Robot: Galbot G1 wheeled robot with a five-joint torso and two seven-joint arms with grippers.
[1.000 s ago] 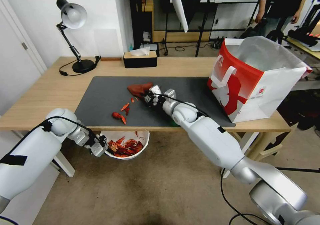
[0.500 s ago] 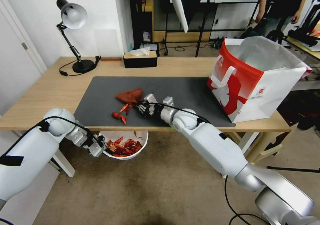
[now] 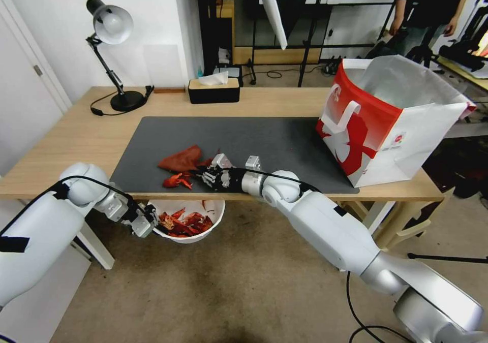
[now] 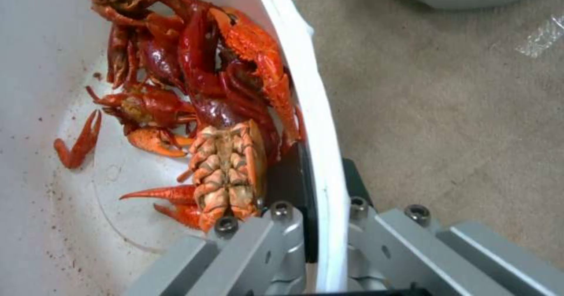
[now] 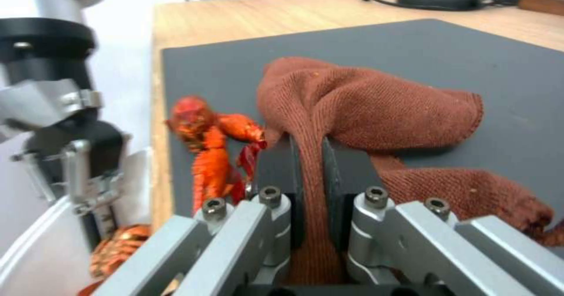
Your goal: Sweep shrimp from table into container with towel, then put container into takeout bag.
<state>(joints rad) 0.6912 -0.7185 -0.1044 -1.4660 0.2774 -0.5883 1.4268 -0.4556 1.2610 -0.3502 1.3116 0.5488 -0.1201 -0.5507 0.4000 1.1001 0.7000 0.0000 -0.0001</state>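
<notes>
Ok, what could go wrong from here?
The last shrimp lie in front of the towel held by the right gripper, so the sweep may miss them. The container, gripped at its rim by the left gripper, sits partly under the table edge; pieces might overshoot onto the floor.

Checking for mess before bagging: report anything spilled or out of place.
A few shrimp lie on the table's mat near its front edge, beside the towel pinched by the right gripper. The left gripper holds the container below that edge.
</notes>
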